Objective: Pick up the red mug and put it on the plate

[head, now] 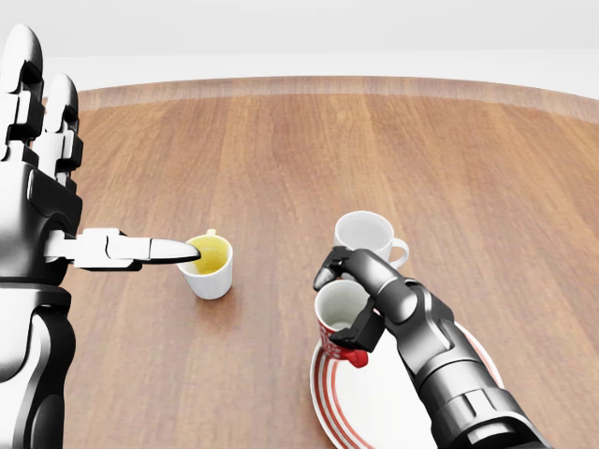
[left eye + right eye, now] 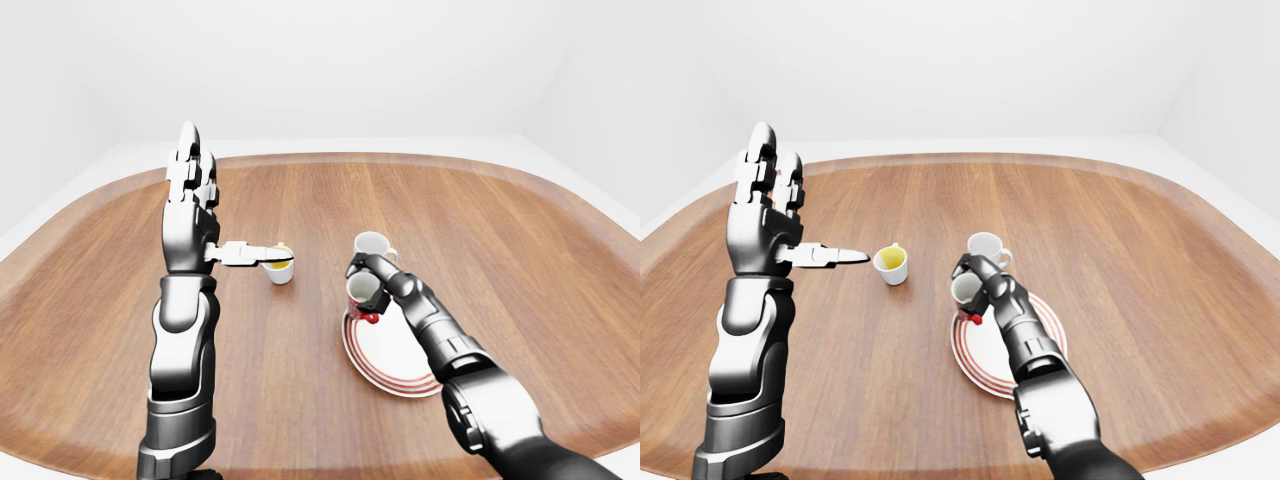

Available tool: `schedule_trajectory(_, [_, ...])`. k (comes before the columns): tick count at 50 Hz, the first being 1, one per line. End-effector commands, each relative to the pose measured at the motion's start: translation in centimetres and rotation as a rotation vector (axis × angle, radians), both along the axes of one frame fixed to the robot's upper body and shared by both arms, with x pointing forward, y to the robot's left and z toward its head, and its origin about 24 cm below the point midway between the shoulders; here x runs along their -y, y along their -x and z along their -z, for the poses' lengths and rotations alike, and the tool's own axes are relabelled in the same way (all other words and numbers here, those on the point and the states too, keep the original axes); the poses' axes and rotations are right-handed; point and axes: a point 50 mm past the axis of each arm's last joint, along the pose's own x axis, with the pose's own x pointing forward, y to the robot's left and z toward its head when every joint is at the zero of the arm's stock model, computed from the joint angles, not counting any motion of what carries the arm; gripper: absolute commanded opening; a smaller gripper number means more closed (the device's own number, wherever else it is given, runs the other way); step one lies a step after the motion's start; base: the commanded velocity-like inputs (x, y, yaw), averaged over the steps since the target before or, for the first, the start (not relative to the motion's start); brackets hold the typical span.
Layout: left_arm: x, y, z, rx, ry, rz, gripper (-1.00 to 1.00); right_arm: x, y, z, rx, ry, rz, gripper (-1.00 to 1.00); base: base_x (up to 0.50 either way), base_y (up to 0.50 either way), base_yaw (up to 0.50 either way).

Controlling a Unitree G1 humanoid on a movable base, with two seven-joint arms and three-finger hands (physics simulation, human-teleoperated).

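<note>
Over plate's upper-left rim: red mug (image 1: 341, 318) clamped in right hand (image 1: 360, 295).
Mug upright, white inside, red handle at bottom toward plate (image 1: 374, 412); contact between mug base and plate could not be told. Right-hand fingers (image 1: 329, 267) curled round mug's rim and side, arm entering from lower right of head view. Plate white with red rings, lying on wooden table (image 1: 281, 150). White mug (image 1: 367, 234) stood just above red mug in head view, near it, handle to right. Small white cup with yellow inside (image 1: 208, 266) sat well left of both. Left hand (image 1: 47, 201) raised upright at left, fingers straight and together, thumb (image 1: 140, 249) pointing right, tip overlapping yellow cup's rim in view, gripping nothing.
</note>
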Motion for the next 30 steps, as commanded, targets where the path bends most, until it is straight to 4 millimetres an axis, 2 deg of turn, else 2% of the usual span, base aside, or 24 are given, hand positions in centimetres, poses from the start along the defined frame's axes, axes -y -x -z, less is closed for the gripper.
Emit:
schedule_trajectory(1, [-0.1,-0.1,0.1,-0.005,0.003,-0.002,1.0,0.8,0.2,0.2,0.005,0.008,0.018,-1.0,0.0,0.0,0.0])
schedule_trajectory(30, [0.0,-0.2,1.0,-0.041,0.003,-0.002,1.0,2.8,1.3,0.8,0.015,0.017,0.038,-1.0,0.0,0.0,0.0])
